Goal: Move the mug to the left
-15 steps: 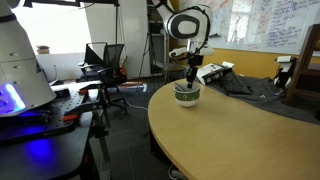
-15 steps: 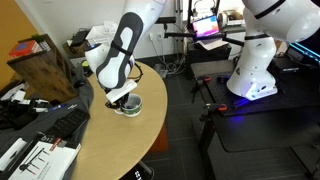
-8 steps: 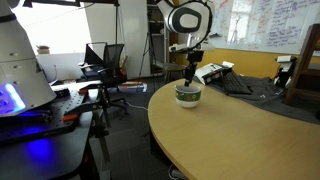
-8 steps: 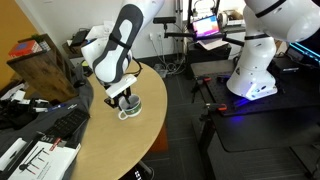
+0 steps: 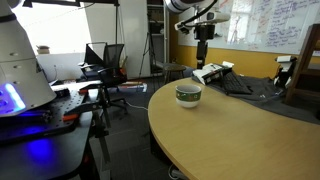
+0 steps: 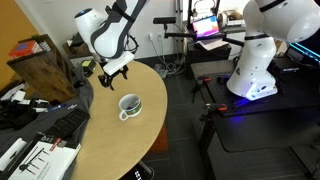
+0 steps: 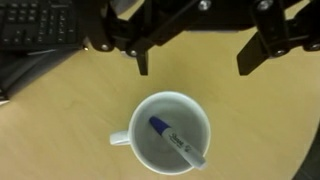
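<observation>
Look for the mug (image 7: 172,133) at 6 o'clock from the gripper (image 7: 197,55) in the wrist view, standing upright on the wooden table (image 7: 60,110), with its small handle at 9 o'clock and a blue-capped pen (image 7: 178,143) lying inside. Note the fingers (image 7: 143,62) set wide apart, clamped on nothing, clear above the white rim. In both exterior views, find the gripper (image 5: 204,58) (image 6: 117,68) hanging in the air at about 12 o'clock from the mug (image 5: 188,94) (image 6: 129,104). See also a black keyboard (image 7: 35,22) at 10 o'clock in the wrist view.
</observation>
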Available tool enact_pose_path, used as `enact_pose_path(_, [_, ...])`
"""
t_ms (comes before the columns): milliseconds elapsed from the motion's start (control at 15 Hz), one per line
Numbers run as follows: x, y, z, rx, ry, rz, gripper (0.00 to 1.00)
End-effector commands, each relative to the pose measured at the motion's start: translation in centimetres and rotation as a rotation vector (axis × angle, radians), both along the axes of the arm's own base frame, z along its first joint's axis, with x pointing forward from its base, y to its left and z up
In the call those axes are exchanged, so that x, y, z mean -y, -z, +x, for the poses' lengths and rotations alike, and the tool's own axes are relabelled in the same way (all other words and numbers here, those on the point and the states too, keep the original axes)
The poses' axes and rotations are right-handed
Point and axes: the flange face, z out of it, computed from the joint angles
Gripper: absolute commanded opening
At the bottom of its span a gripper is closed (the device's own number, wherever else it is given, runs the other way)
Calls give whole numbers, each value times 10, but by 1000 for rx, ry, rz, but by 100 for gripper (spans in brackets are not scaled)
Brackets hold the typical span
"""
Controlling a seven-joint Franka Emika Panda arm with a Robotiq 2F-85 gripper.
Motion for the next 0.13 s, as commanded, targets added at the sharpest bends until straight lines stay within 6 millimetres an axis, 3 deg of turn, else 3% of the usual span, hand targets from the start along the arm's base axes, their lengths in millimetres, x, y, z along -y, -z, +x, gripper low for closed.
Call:
enact_pose_path(0, [0, -8, -10, -20, -41, -29, 100])
enact_pose_path(67, [1, -5, -10, -49, -29, -32, 100])
